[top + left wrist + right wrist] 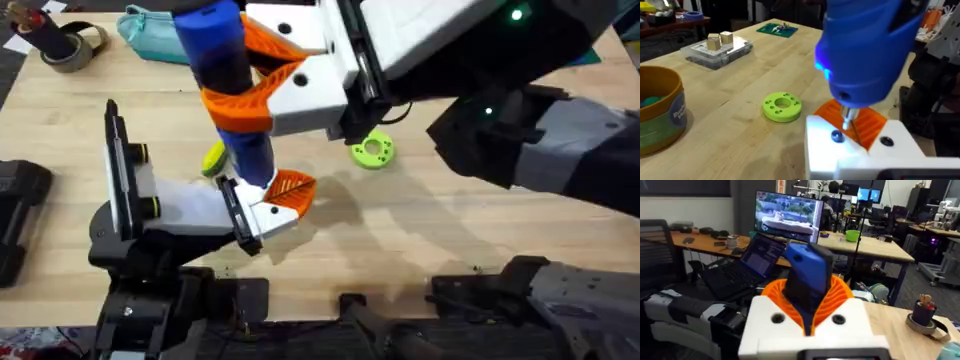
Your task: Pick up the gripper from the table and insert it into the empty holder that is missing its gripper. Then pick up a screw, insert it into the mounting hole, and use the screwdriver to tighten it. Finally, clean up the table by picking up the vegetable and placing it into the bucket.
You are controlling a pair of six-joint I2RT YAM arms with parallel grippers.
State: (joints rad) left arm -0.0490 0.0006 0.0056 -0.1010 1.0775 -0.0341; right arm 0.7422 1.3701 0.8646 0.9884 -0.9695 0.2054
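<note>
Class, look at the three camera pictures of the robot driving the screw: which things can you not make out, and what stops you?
- Bit tip of the screwdriver: left wrist view, blurred at the holder; whether a screw sits under it is unclear.
- The vegetable: overhead view, mostly behind the screwdriver.
- The bucket: left wrist view, cut off by the edge.

— Behind the worktop: long wooden desk [715, 242] carrying an open laptop [747, 262] and a lit monitor [788, 212].
— Beyond that?
— More desks [880, 247], screens [872, 194], a green bowl [852, 235]; dark wall panel [685, 200] at one side, grey floor [925, 287] between benches.
— Near the worktop's far corner?
— Roll of tape [70, 45]; clear box with three wooden blocks [717, 47].
</note>
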